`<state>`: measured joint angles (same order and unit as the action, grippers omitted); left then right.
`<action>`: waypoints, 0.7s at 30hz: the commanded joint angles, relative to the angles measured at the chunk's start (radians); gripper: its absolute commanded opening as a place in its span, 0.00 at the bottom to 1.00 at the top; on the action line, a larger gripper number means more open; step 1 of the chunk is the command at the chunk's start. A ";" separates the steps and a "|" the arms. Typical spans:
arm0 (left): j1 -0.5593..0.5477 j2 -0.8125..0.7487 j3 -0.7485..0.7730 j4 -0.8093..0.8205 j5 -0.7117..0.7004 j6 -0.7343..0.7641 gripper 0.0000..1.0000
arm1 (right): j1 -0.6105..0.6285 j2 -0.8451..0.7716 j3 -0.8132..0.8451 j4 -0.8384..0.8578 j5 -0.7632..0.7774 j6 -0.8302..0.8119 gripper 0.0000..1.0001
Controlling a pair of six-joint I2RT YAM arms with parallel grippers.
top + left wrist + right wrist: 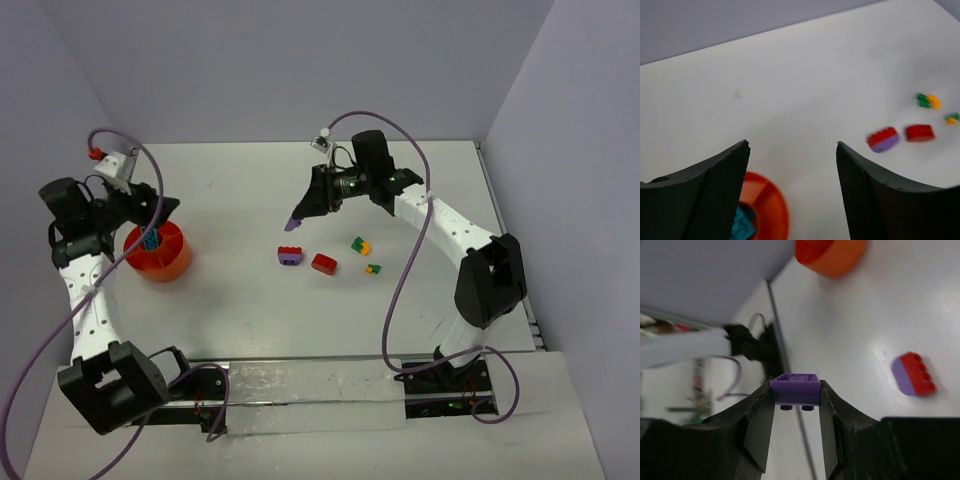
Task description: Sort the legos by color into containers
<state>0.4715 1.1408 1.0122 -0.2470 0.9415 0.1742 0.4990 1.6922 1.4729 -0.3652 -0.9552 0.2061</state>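
Purple, chunky brick sits pinched in the right claw; the left claw gapes wide over the orange bowl.

Each arm is built of white links joined by bulky black housings: the left arm, the right arm. A purple cable trails along each. A green light glows on the right wrist. The left jaws are matte black wedges with finely meshed inner faces.
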 commanded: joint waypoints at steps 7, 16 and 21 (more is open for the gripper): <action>-0.457 -0.202 -0.159 0.151 0.001 -0.195 0.81 | -0.081 0.109 -0.322 1.300 -0.108 1.300 0.00; -0.745 -0.133 -0.139 0.294 -0.220 -0.299 0.83 | -0.053 0.172 -0.356 1.457 -0.053 1.559 0.00; -0.815 -0.070 -0.114 0.293 -0.295 -0.297 0.81 | -0.043 0.172 -0.363 1.490 -0.055 1.601 0.00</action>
<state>-0.3024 1.0400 0.8527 -0.0150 0.7511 -0.0939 0.4442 1.8717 1.1179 1.0046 -1.0250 1.7175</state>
